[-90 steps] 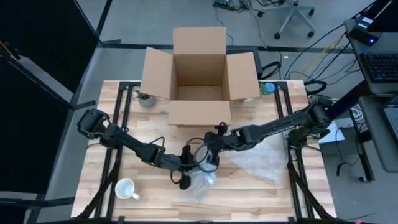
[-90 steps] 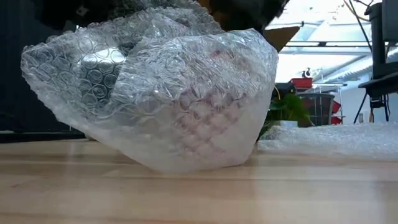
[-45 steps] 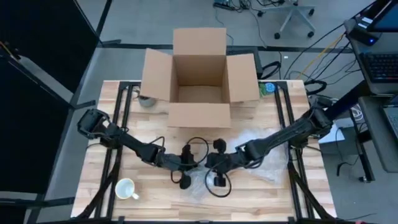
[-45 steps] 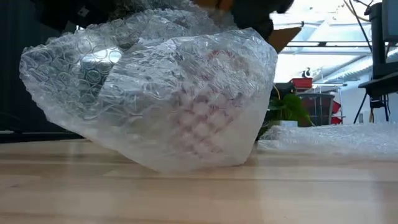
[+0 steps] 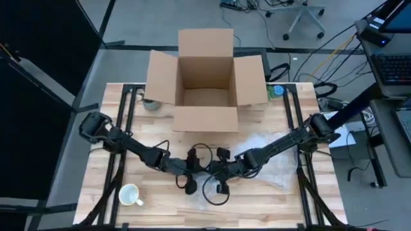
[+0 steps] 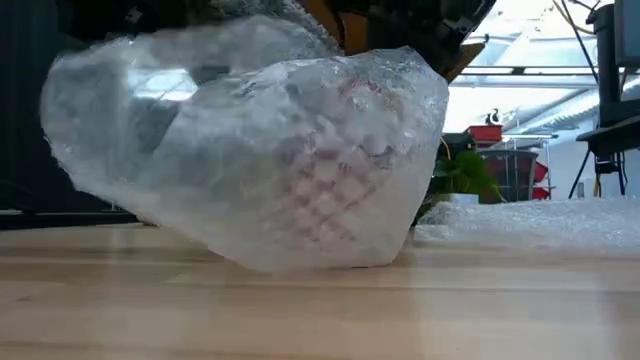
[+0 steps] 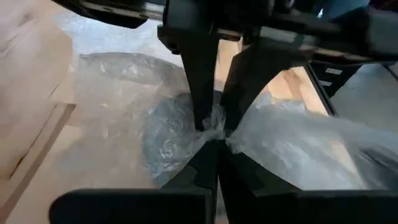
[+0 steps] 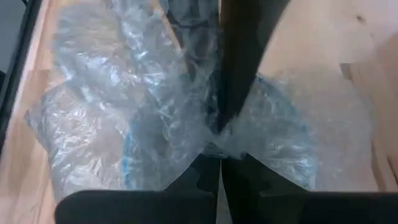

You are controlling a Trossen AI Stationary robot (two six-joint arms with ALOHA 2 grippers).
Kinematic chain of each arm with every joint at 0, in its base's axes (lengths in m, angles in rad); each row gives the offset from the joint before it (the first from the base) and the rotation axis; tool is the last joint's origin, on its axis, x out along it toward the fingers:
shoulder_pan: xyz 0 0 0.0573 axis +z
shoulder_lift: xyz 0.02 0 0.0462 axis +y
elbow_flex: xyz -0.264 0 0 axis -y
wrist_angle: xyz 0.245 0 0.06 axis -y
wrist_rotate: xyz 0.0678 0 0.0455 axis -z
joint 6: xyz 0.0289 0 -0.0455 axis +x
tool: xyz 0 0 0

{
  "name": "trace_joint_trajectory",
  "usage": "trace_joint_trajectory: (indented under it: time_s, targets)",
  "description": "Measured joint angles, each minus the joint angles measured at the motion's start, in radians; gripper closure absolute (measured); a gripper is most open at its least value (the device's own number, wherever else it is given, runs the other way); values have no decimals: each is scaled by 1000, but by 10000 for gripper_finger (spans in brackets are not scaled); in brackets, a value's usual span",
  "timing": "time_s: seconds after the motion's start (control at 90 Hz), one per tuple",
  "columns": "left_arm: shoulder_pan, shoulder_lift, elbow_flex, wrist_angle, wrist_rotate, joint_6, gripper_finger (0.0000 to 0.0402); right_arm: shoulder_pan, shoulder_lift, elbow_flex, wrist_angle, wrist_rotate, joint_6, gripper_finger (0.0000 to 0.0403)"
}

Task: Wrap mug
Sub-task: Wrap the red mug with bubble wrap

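The left gripper has its fingers pinched together on a gathered tuft of bubble wrap; in the same wrist view the right gripper comes in from the opposite side and nips that tuft as well, tip to tip with the left. The right wrist view shows the same from the other end: the right gripper is closed on the plastic with the other arm's dark fingers just beyond it.

From above, both grippers meet near the table's centre, slightly toward 6 o'clock; the wrapped bundle sits beneath them, resting on the table. A reddish pattern shows through the film, probably the mug, though its outline is hidden.

A bare white mug stands well apart at 8 o'clock; a spare sheet lies at 4 o'clock; the open cardboard box waits at 12 o'clock.

The risk, as a judgement: both arms hold only a thin twist of film; pulling apart could tear it, and letting go could let the wrap spring open or the bundle roll.
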Motion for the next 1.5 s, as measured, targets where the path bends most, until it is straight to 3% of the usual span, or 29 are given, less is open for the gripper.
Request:
trace_joint_trajectory:
  time_s: [0.3, 0.544, 0.711, 0.944, 1.244, 1.5]
  targets:
    - [-33, -196, 1, -302, -12, -30, 402, 0, 5, -4, 6, -4, -6, 403]
    - [-95, -245, 2, -188, -16, -53, 402, -3, 5, -4, 22, -4, -14, 403]
    - [-99, -155, 2, -125, -20, -75, 402, -3, 5, -4, 23, -4, -16, 403]
    - [-22, 39, 13, 212, 27, -77, 402, -3, 5, -4, 25, -3, -14, 403]
    - [24, 153, 102, 28, 50, -101, 401, -3, 5, 4, 4, -3, -15, 403]
    - [27, 164, 101, -15, 41, -106, 401, -2, 0, 186, -329, -2, -16, 403]
